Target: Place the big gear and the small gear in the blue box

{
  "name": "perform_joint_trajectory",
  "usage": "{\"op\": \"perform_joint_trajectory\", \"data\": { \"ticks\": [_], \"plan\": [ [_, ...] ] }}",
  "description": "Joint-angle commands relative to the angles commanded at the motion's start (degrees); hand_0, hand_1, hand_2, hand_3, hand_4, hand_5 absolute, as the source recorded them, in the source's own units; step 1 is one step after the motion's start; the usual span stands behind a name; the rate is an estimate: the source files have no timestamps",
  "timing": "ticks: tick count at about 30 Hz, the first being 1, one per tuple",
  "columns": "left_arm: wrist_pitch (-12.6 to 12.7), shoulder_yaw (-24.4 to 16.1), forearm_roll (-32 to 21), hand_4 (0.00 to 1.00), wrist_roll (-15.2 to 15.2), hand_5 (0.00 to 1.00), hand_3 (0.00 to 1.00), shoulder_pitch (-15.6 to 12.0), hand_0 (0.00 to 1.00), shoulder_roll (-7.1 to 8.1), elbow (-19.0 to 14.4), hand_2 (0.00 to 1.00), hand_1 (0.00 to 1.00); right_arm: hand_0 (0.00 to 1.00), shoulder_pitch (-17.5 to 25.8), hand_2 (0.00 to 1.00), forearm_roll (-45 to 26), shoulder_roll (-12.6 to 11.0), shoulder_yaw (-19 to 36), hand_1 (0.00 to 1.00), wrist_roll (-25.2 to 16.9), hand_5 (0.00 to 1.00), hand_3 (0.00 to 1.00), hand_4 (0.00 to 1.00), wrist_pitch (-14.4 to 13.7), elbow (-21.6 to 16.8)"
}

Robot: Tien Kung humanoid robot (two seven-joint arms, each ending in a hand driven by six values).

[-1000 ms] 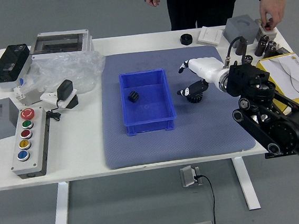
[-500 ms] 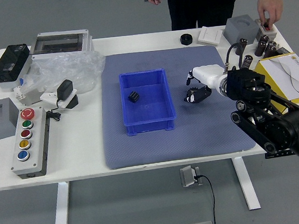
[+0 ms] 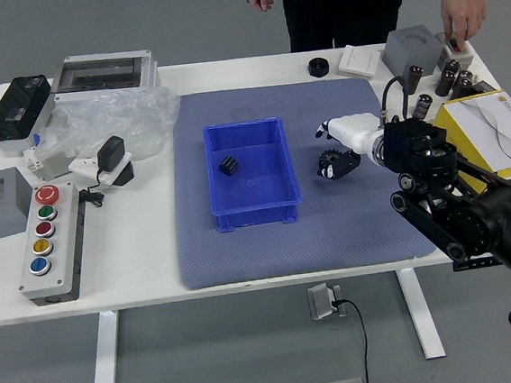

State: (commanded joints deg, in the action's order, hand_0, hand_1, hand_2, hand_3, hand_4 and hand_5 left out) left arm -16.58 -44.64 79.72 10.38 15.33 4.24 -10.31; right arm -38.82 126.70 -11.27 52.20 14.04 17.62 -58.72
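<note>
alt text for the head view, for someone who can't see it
A robot's black-and-white right hand is at a black gear on a blue-grey mat, beside a blue box holding a smaller black gear. Across the white table, a person's hand reaches down at far right.

And there's the move: the right hand (image 3: 357, 133) has turned at the wrist, its fingers (image 3: 347, 163), spread wide a second ago, now curled in around the black gear (image 3: 329, 158)! The forearm (image 3: 437, 194) has swung slightly leftward too.
</note>
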Motion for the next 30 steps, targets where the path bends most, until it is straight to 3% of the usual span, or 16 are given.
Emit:
{"op": "perform_joint_trajectory", "data": {
  "ticks": [30],
  "plan": [
    [-0.1,0.29,-0.21,0.83,0.0,0.525,0.839,0.06,0.887,-0.3,0.0,0.864,0.868,0.788,-2.22,0.829,1.24,2.07,-2.38,0.755,-1.33,0.295,0.835,0.745,-1.62,7.1]
  ]
}}
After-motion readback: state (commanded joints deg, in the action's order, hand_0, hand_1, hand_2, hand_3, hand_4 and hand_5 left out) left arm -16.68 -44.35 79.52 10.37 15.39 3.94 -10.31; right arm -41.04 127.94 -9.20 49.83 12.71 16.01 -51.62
